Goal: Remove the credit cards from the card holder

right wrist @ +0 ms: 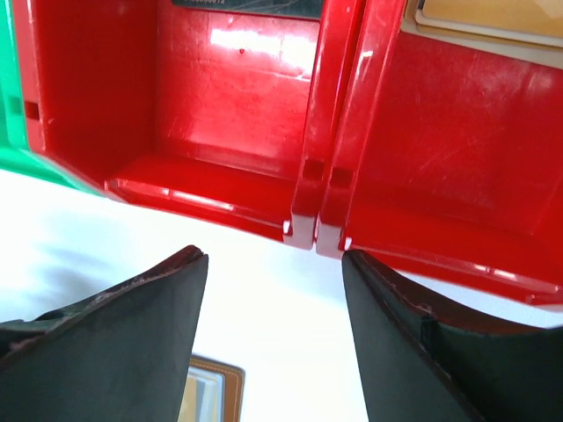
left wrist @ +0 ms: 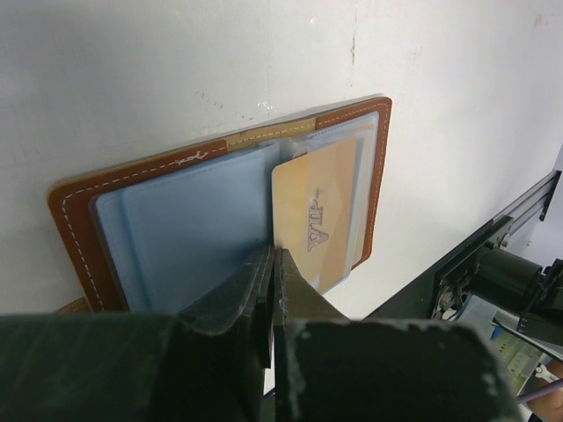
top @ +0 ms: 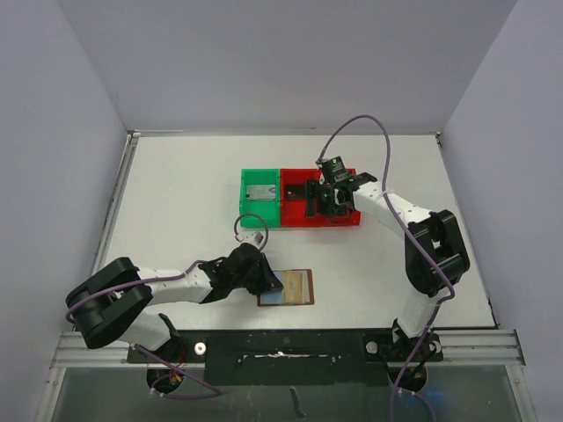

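The card holder (top: 297, 287) lies open on the table near the front edge, brown-edged with pale blue pockets (left wrist: 185, 233). A gold-yellow credit card (left wrist: 318, 211) sticks partway out of its right-hand pocket. My left gripper (top: 264, 278) is shut, its tips (left wrist: 271, 257) down on the holder at the pocket edge beside the gold card; nothing shows between the jaws. My right gripper (top: 331, 199) hangs open and empty (right wrist: 273, 256) over the red bins. A corner of the holder (right wrist: 220, 391) shows below it.
A green bin (top: 249, 211) holds a grey card (top: 260, 192). Two joined red bins (right wrist: 303, 171) stand right of it; one holds a dark card (right wrist: 246, 3), the other a tan card (right wrist: 493, 16). Grey walls enclose the table on three sides.
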Motion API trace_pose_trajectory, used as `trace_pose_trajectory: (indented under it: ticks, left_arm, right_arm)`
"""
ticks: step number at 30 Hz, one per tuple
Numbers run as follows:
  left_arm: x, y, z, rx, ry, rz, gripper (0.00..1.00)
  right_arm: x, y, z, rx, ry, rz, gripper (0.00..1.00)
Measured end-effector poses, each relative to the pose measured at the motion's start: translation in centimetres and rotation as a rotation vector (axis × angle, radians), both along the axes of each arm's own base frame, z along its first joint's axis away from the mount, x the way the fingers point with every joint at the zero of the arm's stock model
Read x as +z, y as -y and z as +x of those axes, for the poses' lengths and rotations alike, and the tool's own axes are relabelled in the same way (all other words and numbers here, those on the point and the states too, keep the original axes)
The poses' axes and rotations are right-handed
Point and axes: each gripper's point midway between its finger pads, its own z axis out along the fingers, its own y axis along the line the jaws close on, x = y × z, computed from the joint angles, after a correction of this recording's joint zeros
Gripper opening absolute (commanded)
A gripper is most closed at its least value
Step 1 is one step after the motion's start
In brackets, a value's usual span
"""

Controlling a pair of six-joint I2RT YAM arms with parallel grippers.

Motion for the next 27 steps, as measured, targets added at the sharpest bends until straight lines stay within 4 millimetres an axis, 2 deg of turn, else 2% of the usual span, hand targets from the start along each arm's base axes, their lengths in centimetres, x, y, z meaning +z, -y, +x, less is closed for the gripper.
trace_pose_trajectory:
  ticks: [4,8,10,13,15,19,22,27]
  left_arm:
    - [0.0,-0.1,-0.1,0.001,-0.001,0.002,0.00]
    - [0.1,-0.2,-0.1,0.002,-0.002,0.007,0.00]
    - [0.1,-0.3,-0.1,0.002,-0.003,0.009,0.00]
    - [0.3,-0.4,-0.2,0.003,-0.001,0.009,0.00]
    - [0.4,-0.4,-0.2,0.003,0.002,0.010,0.00]
    - [0.5,-0.5,-0.2,0.003,0.003,0.010,0.00]
    - [0.6,-0.6,-0.2,0.005,0.004,0.012,0.00]
    - [0.6,-0.6,-0.2,0.006,0.005,0.012,0.00]
  right_arm:
    - [1.0,0.5,-0.6,-0.006,0.011,-0.006,0.65]
    - [3.2,1.1,-1.1,-0.030,0.061,0.008,0.63]
    - [4.2,1.2,-2.2,-0.039,0.086,0.039,0.61]
    - [4.7,0.3,-5.4,-0.035,0.106,0.128,0.57]
    - [3.9,-1.3,-8.4,-0.006,0.085,0.192,0.51]
    - [0.3,-4.8,-14.8,0.050,-0.029,0.284,0.45]
    - [-2.1,-5.8,-18.3,0.043,-0.109,0.315,0.42]
    - [-3.6,-6.3,-19.9,-0.013,-0.167,0.387,0.31]
